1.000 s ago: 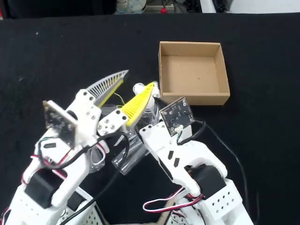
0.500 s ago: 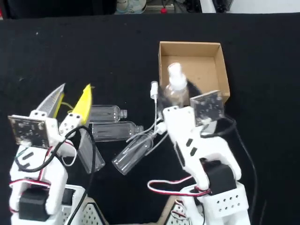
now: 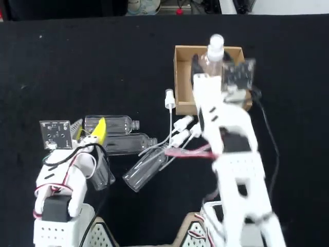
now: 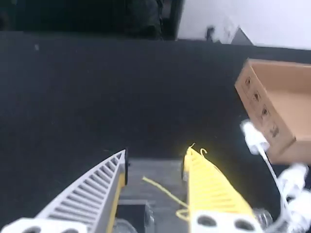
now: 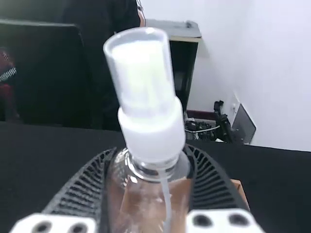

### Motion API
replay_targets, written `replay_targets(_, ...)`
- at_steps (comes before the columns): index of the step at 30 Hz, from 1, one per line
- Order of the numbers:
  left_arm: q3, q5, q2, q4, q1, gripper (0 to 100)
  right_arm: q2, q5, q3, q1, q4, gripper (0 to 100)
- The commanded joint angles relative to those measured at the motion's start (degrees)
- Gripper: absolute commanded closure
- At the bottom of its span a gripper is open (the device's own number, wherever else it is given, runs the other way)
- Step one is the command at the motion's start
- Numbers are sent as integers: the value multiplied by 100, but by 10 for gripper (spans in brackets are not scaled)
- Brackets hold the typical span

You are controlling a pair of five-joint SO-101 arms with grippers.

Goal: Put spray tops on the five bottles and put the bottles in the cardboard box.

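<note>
Right tool (image 5: pixel 150 165) squeezes one capped bottle (image 3: pixel 212 55) over box (image 3: pixel 184 107). Left tool (image 4: pixel 155 154) spread, empty. Other bottles (image 3: pixel 117 124) bare on counter (image 3: pixel 77 62).

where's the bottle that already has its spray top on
In the high view, the capped bottle is held upright in the right gripper, above the cardboard box toward its far wall, to the right of the uncapped bottles lying flat.

A black counter (image 3: pixel 77 62) spreads under everything, and beyond its far edge stand a white wall (image 5: pixel 277 63), a dark chair-like shape (image 5: pixel 43 73) and some tangled cables (image 5: pixel 214 121).
</note>
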Motion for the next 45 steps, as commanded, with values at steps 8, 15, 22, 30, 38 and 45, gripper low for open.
replay_targets(8,576,193,-44,-387,198,812,3020,18,-1226,97,-2330,913)
replay_targets(15,1077,193,-44,-1002,198,812,4136,53,-1393,79,-3684,913)
replay_targets(22,1130,193,-44,-1011,207,812,5446,35,-2413,229,-3851,913)
replay_targets(30,1130,185,-44,-1011,207,812,6290,26,-3011,220,-3859,913)
replay_targets(38,1130,149,-44,-1020,418,812,6941,18,-3556,193,-3859,913)
replay_targets(45,1138,149,-44,-1020,444,812,7468,18,-3978,176,-3859,913)
